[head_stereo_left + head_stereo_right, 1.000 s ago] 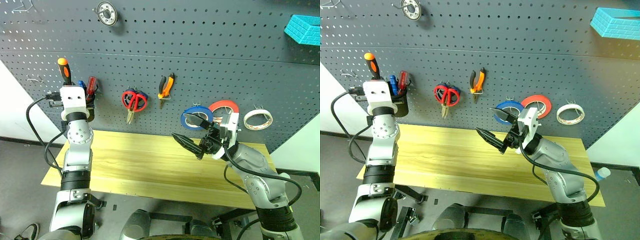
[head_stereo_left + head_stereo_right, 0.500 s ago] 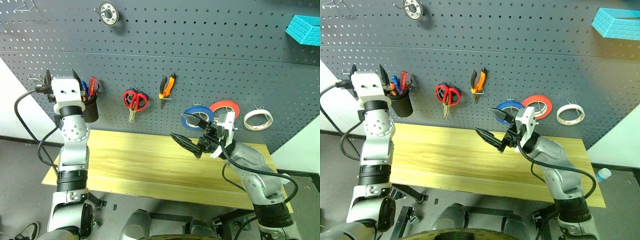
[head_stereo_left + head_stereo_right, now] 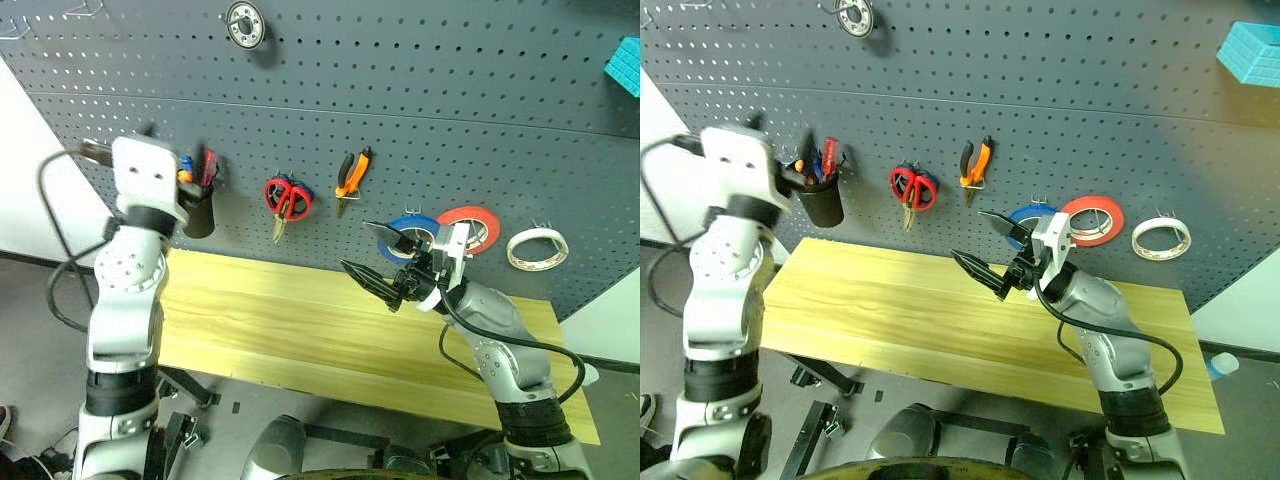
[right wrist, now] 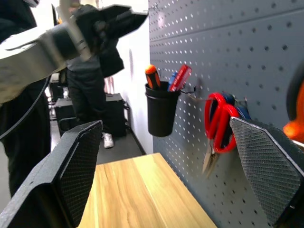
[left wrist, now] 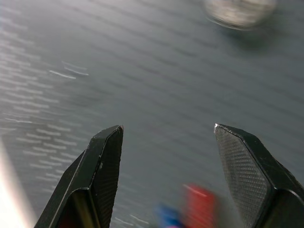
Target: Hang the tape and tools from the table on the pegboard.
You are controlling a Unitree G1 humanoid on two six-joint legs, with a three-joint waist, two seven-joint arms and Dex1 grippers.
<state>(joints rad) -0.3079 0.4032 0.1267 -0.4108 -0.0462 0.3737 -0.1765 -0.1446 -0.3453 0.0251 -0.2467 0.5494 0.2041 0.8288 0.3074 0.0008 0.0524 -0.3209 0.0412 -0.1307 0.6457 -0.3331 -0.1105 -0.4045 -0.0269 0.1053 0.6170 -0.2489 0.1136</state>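
Note:
My left gripper [image 5: 167,127] is open and empty, facing the pegboard [image 3: 450,90] just above and left of the black cup [image 3: 198,216]. The orange-and-black screwdriver [image 4: 151,76] stands in that cup beside a red and a blue one. Red-handled scissors [image 3: 287,198], pliers [image 3: 352,174] and the whitish tape [image 3: 537,248] hang on hooks. My right gripper [image 3: 357,246] hovers open and empty over the table [image 3: 270,320], in front of the blue roll [image 3: 410,226].
A red-orange roll [image 3: 473,226] hangs between the blue roll and the tape. A round metal part [image 3: 244,24] sits high on the board, a turquoise block [image 3: 628,66] at its far right. A person [image 4: 90,90] stands beyond the table's left end.
My left gripper let the orange-and-black screwdriver go into the cup, opened, and drew up and back from it. The head view has swung left. The right arm kept still.

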